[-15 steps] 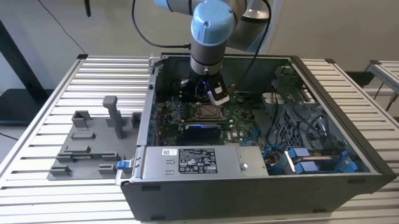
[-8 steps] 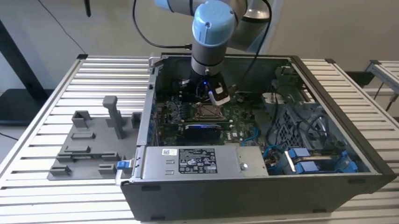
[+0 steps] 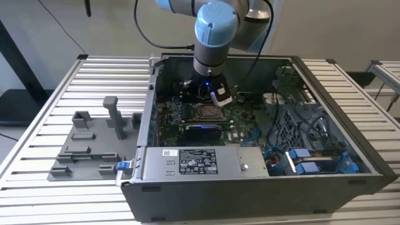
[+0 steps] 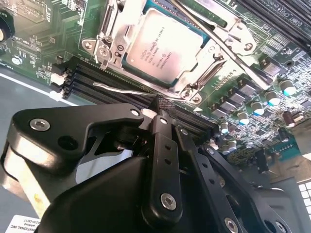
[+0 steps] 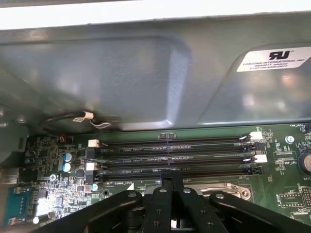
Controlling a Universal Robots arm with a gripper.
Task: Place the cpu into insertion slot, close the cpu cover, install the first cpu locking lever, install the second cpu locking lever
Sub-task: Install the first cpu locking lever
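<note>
The cpu (image 4: 163, 41), a silver-grey square chip, lies in the insertion slot (image 3: 208, 111) on the green board. The cpu cover (image 4: 214, 68), a silvery frame, lies flat around the chip's face. One thin locking lever (image 4: 121, 90) runs over the black memory slots up to my fingertips (image 4: 160, 103). A second lever (image 4: 233, 53) crosses diagonally along the far side of the socket. My gripper (image 4: 158, 104) is shut, its tips together at the end of the near lever, beside the socket edge. In the exterior view the gripper (image 3: 220, 98) hangs inside the case just behind the socket.
Several black memory slots (image 5: 175, 155) run between the socket and the grey case wall (image 5: 146, 82). A labelled power-supply box (image 3: 194, 161) sits at the case front. A few thin blue cables (image 3: 300, 159) show right of the exterior view's centre. A grey fixture tray (image 3: 87, 145) lies outside, on the left.
</note>
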